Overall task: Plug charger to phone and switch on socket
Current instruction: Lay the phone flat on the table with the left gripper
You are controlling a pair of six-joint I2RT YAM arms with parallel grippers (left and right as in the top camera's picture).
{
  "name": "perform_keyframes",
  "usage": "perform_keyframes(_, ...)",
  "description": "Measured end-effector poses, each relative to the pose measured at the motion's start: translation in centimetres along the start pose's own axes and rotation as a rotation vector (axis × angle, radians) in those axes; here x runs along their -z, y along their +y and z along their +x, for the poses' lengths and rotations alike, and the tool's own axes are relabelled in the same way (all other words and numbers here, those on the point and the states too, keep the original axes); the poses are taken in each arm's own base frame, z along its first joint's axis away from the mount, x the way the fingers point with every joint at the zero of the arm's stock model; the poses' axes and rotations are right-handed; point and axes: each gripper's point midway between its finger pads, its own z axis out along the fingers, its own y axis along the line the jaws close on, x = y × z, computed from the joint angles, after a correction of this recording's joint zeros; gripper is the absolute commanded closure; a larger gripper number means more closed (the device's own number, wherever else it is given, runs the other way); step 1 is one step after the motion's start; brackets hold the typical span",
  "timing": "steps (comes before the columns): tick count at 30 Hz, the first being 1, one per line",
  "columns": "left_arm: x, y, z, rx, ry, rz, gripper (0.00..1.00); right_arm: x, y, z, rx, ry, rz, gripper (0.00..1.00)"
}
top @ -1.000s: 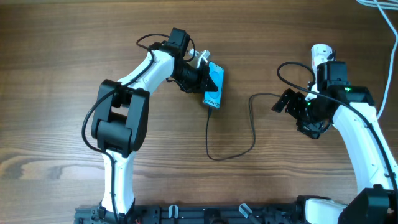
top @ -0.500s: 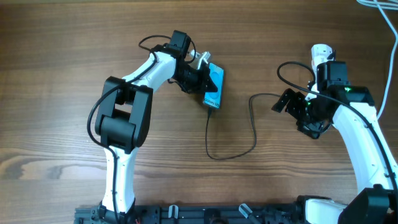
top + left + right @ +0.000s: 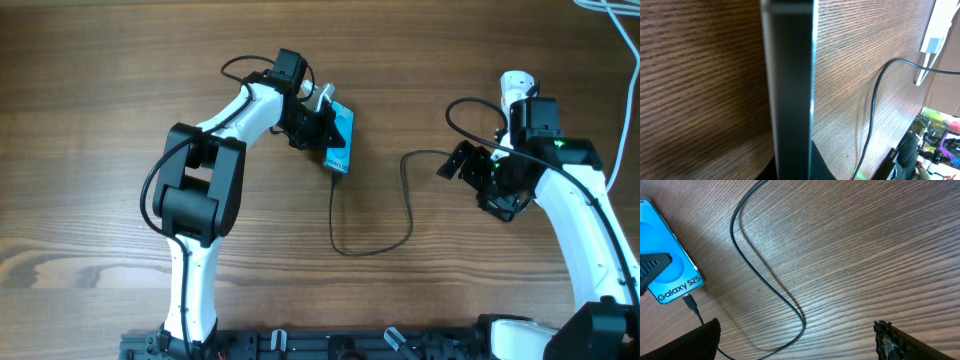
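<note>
The phone (image 3: 341,140), cyan screen with dark "Galaxy S25" lettering, is held by my left gripper (image 3: 322,124), which is shut on its faces. In the left wrist view the phone (image 3: 789,90) shows edge-on as a dark slab above the wood. The charger (image 3: 372,246) is a thin black cable looping from the phone's lower end toward my right gripper (image 3: 470,168). In the right wrist view its connector tip (image 3: 690,301) meets the phone (image 3: 670,277) at the text end. My right gripper (image 3: 797,340) is open and empty above the cable. The socket (image 3: 515,84) is mostly hidden behind my right arm.
A thick white cord (image 3: 622,40) runs along the far right edge of the table. A white piece (image 3: 932,44) shows at the top right of the left wrist view. The arms' bases stand at the near edge.
The left arm has shifted a little and the phone has moved slightly left in its grip. The right arm and cable loop have not moved.
</note>
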Motion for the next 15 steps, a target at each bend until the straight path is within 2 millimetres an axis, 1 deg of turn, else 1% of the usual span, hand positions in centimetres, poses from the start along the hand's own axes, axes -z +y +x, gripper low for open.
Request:
perform_keyframes(9, 0.0, 0.09, -0.02, 0.004, -0.001, -0.005, 0.86, 0.0, 0.01, -0.02, 0.0, -0.001, 0.0, 0.0)
perform_keyframes(10, 0.0, 0.1, -0.02, 0.004, -0.001, -0.006, 0.84, 0.0, 0.02, -0.03, 0.0, -0.001, -0.001, 0.0)
perform_keyframes(11, 0.0, 0.1, -0.02, 0.004, -0.001, -0.006, 0.8, 0.0, 0.04, -0.07, 0.001, -0.003, -0.002, 0.0)
perform_keyframes(15, -0.02, 0.07, -0.01, 0.01, -0.001, -0.006, 0.71, 0.0, 0.06, -0.09, 0.001, -0.004, -0.002, 0.0)
